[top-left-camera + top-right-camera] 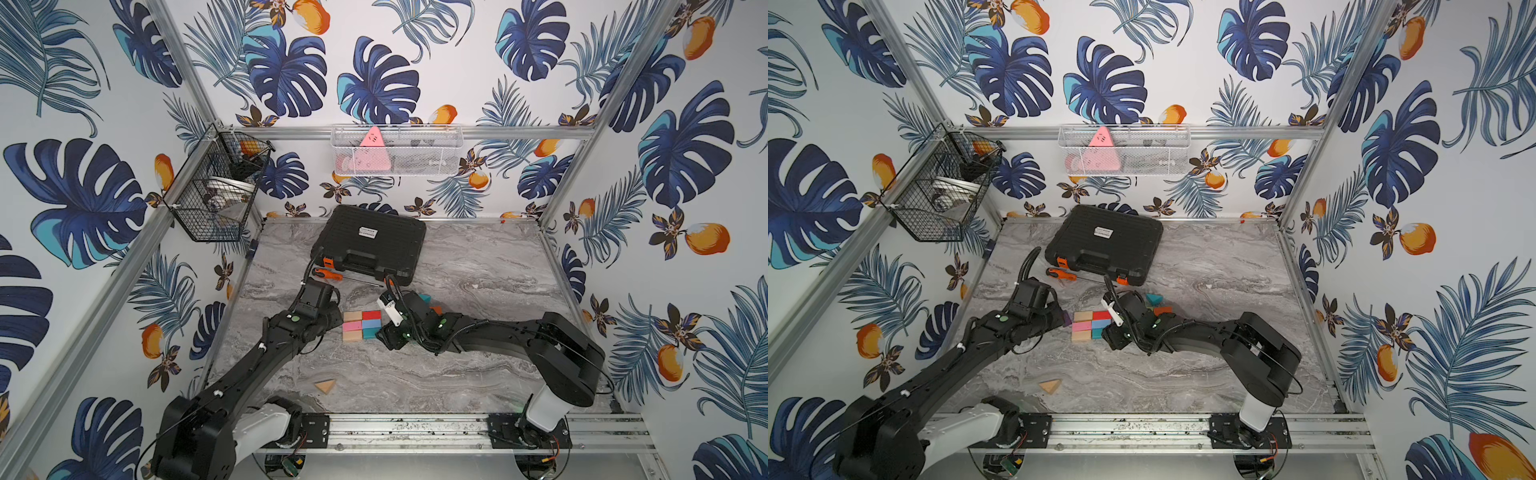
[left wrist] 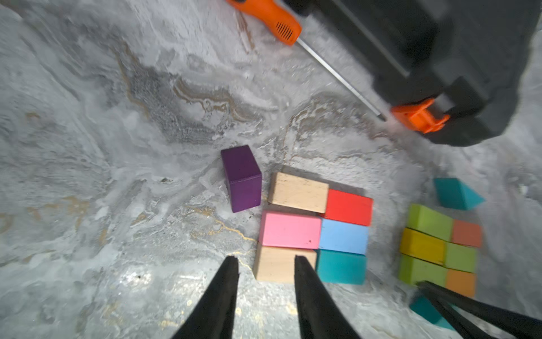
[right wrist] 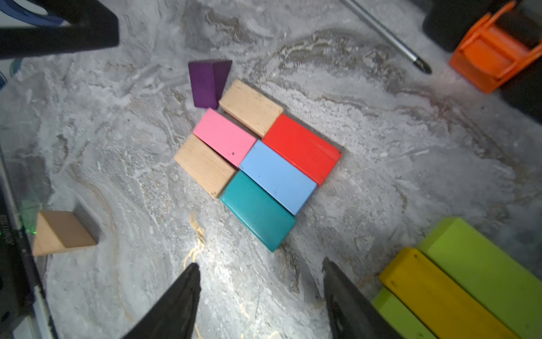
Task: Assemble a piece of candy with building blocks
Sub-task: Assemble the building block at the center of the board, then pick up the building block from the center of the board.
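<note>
The candy's body, a six-brick rectangle (image 3: 258,164) of plain wood, pink, red, blue and teal, lies flat with its rows slightly staggered. A purple wedge (image 2: 242,179) stands at one wooden corner, so close that I cannot tell whether they touch. Near the rectangle on the right arm's side sits a cluster of green, yellow and orange bricks (image 2: 440,249) with a teal wedge (image 2: 457,193) beside it, and a plain wooden wedge (image 1: 325,387) lies well apart from the rectangle, toward the robot's base. The left gripper (image 2: 267,258) hangs at the rectangle's edge by a wooden brick, jaws parted and empty. The right gripper (image 3: 261,264) hovers just off the teal brick, spread wide and holding nothing. The likely trouble is a fingertip coming down on the rectangle and shoving a loose brick out of line. A wedge's sloped faces could also slip from the jaws, and both arms crowd one spot. Beyond the rectangle lie an orange-handled screwdriver (image 2: 269,20) and a black tool case (image 1: 374,245) on the grey marbled tabletop (image 1: 478,270). Leaf-print wallpaper (image 1: 291,70) lines the walls, which carry a black wire basket (image 1: 216,187) and a white mesh basket (image 1: 415,151).
</note>
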Motion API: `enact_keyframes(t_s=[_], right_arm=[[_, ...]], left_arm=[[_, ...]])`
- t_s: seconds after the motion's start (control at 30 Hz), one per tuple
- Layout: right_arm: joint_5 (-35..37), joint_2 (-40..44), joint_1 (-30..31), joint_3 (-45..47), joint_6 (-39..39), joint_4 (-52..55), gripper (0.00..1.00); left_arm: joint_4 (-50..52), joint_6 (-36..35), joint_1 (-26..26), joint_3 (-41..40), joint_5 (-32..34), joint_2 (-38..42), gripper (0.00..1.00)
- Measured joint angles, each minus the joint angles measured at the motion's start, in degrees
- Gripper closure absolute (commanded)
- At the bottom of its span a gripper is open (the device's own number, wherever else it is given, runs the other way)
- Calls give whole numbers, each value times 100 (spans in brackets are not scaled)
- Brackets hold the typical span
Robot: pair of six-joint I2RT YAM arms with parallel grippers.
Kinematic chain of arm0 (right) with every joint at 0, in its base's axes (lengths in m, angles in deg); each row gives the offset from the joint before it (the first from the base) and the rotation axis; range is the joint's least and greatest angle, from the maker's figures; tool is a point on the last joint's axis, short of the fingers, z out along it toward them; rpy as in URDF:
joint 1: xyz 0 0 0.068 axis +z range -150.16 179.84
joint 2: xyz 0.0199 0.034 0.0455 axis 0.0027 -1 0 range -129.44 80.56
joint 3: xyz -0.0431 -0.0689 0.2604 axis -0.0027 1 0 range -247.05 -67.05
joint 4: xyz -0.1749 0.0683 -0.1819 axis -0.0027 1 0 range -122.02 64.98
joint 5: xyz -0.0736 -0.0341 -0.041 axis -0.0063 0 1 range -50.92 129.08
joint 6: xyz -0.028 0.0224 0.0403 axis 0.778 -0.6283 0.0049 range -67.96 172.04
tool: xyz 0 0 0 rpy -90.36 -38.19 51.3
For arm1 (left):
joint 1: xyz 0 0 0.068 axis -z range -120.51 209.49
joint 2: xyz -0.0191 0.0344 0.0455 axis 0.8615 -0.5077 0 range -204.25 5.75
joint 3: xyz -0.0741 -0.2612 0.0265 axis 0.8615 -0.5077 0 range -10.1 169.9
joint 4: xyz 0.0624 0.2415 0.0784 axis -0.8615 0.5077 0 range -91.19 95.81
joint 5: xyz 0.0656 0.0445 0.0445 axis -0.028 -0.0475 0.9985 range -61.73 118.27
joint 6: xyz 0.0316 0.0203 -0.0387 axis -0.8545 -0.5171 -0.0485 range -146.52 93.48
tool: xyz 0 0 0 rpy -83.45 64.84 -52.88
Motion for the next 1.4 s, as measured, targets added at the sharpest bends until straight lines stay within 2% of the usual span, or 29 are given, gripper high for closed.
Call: enact_keyframes(t_s=[0.1, 0.23, 0.47, 0.73, 0.97, 1.17, 1.4], right_arm=[[-181, -162, 15, -490, -22, 160, 21], [-525, -828, 35, -1506, -26, 468, 18], [-667, -1980, 66, -3032, -195, 1036, 17], [-704, -3314, 70, -4555, -474, 1582, 18], [-702, -3864, 92, -5222, -509, 1781, 21], [-734, -4133, 90, -5473, -509, 1886, 30], [-833, -4334, 157, -5694, -503, 1902, 36]], left_arm=[[483, -9, -4, 459, 146, 549, 54], [1123, -144, -11, 839, 343, 1056, 53], [2083, -389, -13, 1010, 660, 1982, 49], [2581, -540, -15, 1198, 1102, 2695, 43], [2629, -590, -15, 1119, 1176, 2905, 40], [2621, -643, -13, 1097, 1172, 2857, 40], [2612, -660, -13, 1056, 1172, 2850, 40]])
